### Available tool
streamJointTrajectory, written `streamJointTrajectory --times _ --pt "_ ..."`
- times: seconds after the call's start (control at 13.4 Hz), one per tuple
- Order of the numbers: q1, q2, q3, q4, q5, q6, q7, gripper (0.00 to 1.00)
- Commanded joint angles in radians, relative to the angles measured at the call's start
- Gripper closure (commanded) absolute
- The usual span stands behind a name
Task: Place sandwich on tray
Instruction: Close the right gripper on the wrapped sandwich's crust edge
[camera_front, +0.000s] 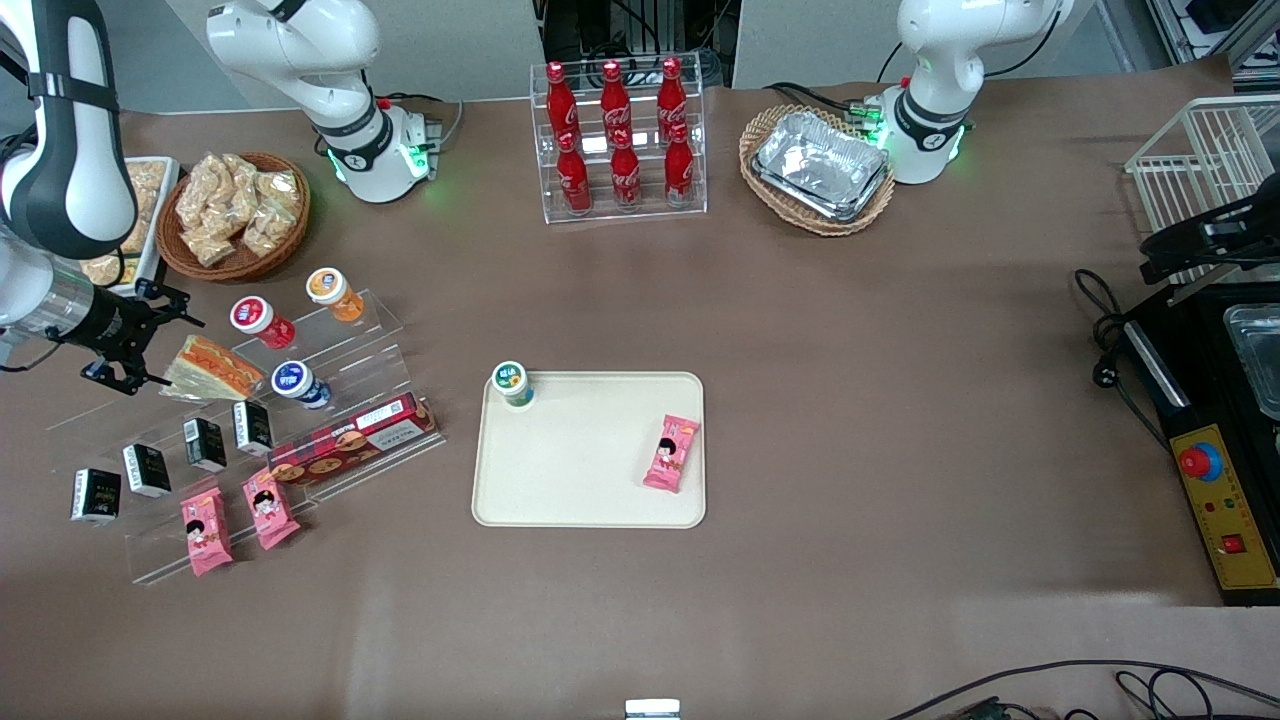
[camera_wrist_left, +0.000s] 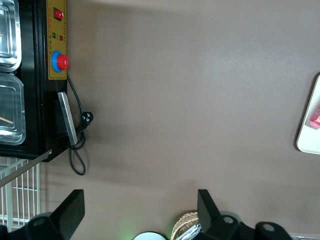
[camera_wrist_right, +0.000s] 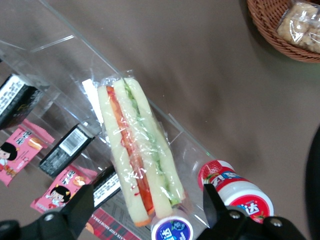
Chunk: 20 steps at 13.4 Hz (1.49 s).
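The sandwich (camera_front: 215, 368), a wrapped wedge of pale bread with orange-red filling, lies on the top step of a clear acrylic shelf (camera_front: 370, 330) toward the working arm's end of the table. In the right wrist view the sandwich (camera_wrist_right: 137, 160) runs lengthwise between the spread fingers. My gripper (camera_front: 125, 345) is open and hovers just beside the sandwich, not touching it; in the right wrist view the gripper (camera_wrist_right: 150, 212) frames its near end. The cream-beige tray (camera_front: 590, 470) lies mid-table, and its edge shows in the left wrist view (camera_wrist_left: 309, 135).
A green-lidded cup (camera_front: 513, 383) and a pink snack packet (camera_front: 672, 453) are on the tray. Red (camera_front: 262, 321), orange (camera_front: 334, 293) and blue (camera_front: 300, 384) capped bottles stand next to the sandwich. Black boxes (camera_front: 205, 444), a red biscuit box (camera_front: 350, 450) and a snack basket (camera_front: 233, 215) are close by.
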Motion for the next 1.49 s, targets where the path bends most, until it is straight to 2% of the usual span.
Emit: streamJointTrajectory --times 0.0,0.3,0.37,0.6,0.75,0.82,0.9,0.97,1.05,1.2,1.42 --pt "0.002 -0.031 0.003 -0.054 -0.013 0.069 -0.025 0.04" --pt "0.000 -0.012 0.003 -0.094 -0.029 0.161 -0.053 0.07" --pt "0.002 -0.009 0.003 -0.094 -0.029 0.169 -0.053 0.15" --pt "0.002 -0.005 0.003 -0.094 -0.029 0.174 -0.053 0.21" --pt "0.003 0.003 0.003 -0.095 -0.029 0.191 -0.054 0.37" --pt "0.003 0.004 0.003 -0.095 -0.030 0.195 -0.056 0.39" --pt "0.003 0.006 0.004 -0.094 -0.030 0.201 -0.062 0.45" --pt "0.003 0.008 0.004 -0.094 -0.030 0.203 -0.070 0.58" --pt "0.003 0.006 0.006 -0.092 -0.030 0.206 -0.079 0.63" --pt "0.003 -0.012 0.006 -0.088 -0.030 0.191 -0.131 0.64" --pt "0.003 -0.055 0.007 -0.043 -0.030 0.137 -0.209 0.72"
